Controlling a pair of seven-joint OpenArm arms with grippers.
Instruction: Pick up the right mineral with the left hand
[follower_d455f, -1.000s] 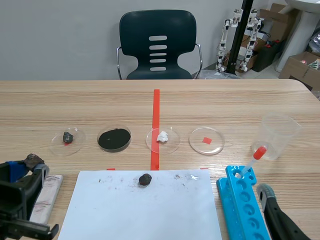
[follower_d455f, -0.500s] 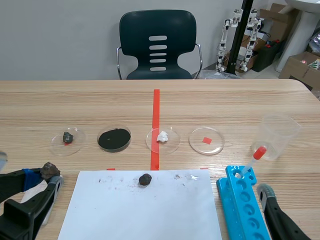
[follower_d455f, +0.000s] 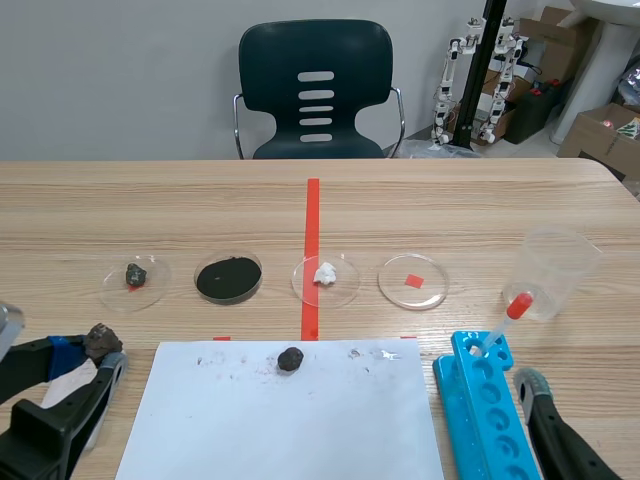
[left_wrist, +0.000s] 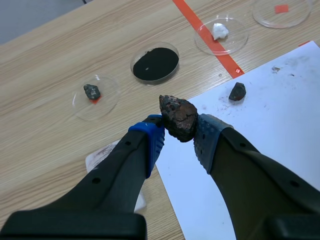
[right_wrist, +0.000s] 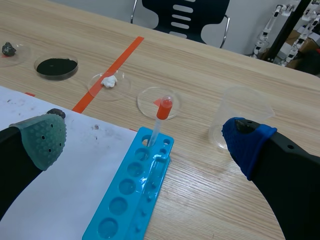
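Over the wooden table (follower_d455f: 450, 200), left end effector (left_wrist: 179, 132) pinches a dark mineral (left_wrist: 178, 115); right end effector (right_wrist: 145, 141) spread.

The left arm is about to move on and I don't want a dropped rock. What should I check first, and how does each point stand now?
1. Left pincer shut on the held mineral: ok.
2. Mineral seated deep between the pads: not ok, it sits at the very tips.
3. Grip firm enough for travel: cannot tell.
4. Right pincer open, apart from the left arm: ok.
5. Other mineral lying alone on the paper: ok.
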